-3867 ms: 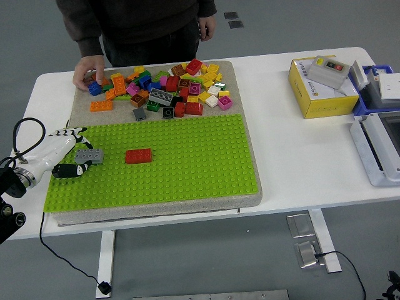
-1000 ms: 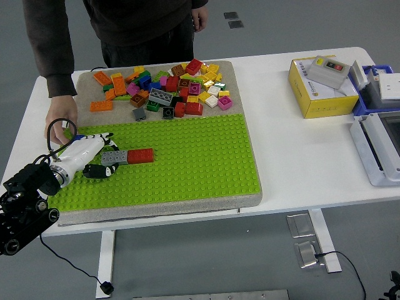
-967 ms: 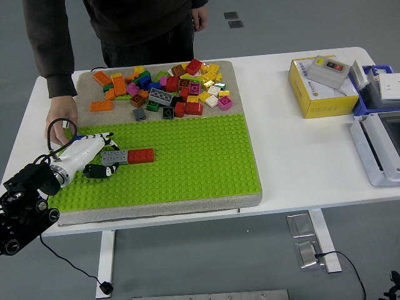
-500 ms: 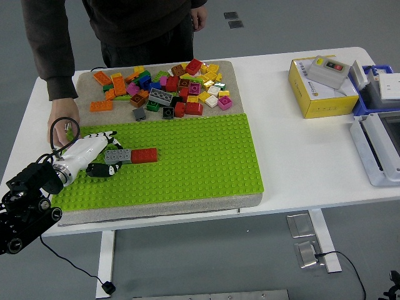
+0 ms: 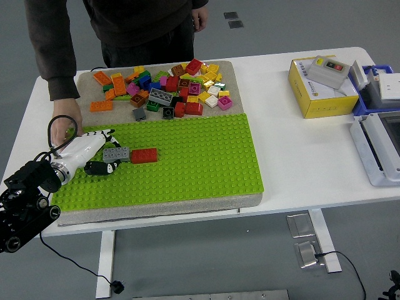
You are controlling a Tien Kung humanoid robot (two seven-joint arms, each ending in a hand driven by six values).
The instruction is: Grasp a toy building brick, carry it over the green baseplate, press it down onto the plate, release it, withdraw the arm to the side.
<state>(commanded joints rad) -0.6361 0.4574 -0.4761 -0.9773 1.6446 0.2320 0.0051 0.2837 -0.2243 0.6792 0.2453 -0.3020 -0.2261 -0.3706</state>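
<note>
1. Since the earliest frame, my left hand [image 5: 94, 153] has carried the grey brick [image 5: 116, 154] rightward, up against the red brick [image 5: 144, 155].
2. My fingers pinch the grey brick, low on the green baseplate [image 5: 200, 162], at mid-left of the frame.
3. Grasp and carry look done; pressing, release and withdrawal remain.
4. Whether its studs have seated is hard to tell; a person's hand [image 5: 64, 128] rests just above mine.
</note>
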